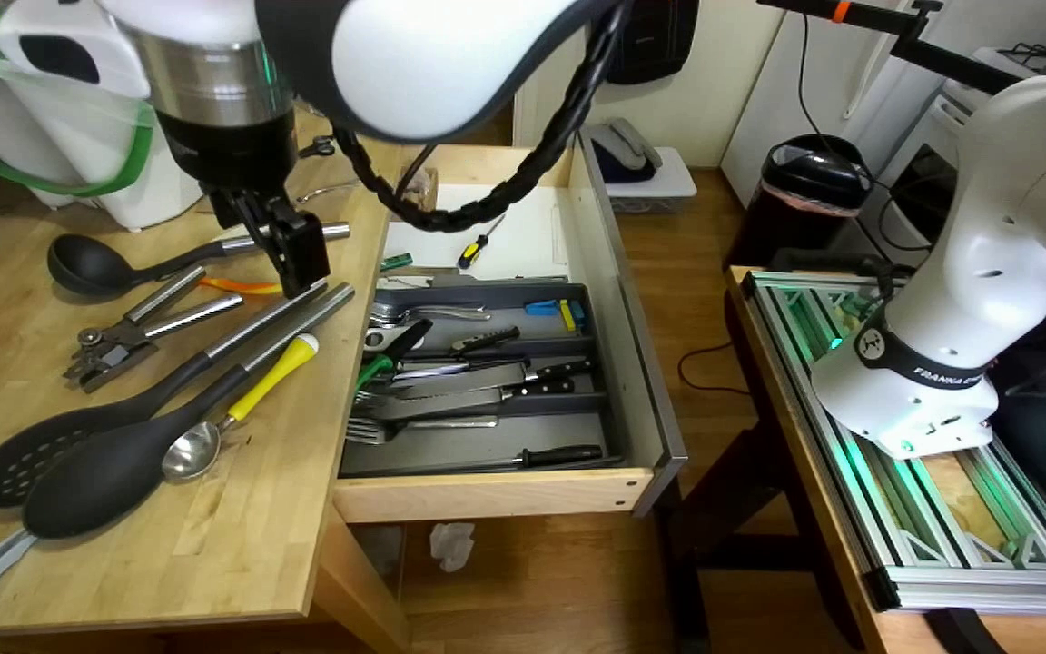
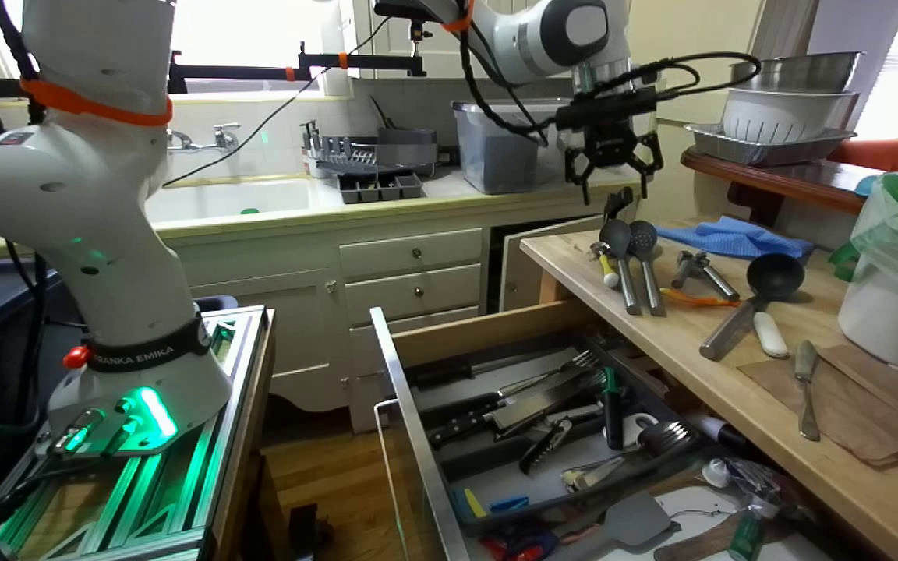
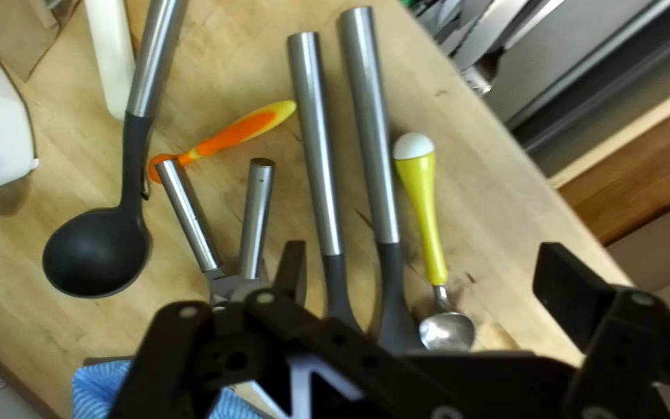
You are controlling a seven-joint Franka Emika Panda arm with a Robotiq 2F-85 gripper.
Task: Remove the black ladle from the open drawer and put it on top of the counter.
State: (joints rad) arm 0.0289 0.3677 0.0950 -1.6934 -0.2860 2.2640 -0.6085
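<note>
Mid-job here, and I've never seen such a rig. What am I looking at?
That's a white Franka arm ending in a black two-fingered gripper. Both exterior views watch from outside; the wrist view rides on the arm, looking past the gripper. On the wooden counter lie a metal-handled black ladle, a perforated black spoon, a solid black spoon, a can opener and a yellow-handled scoop. Below its edge, the open drawer holds a grey cutlery tray with knives and forks. The gripper is open above the counter, holding nothing.
</note>
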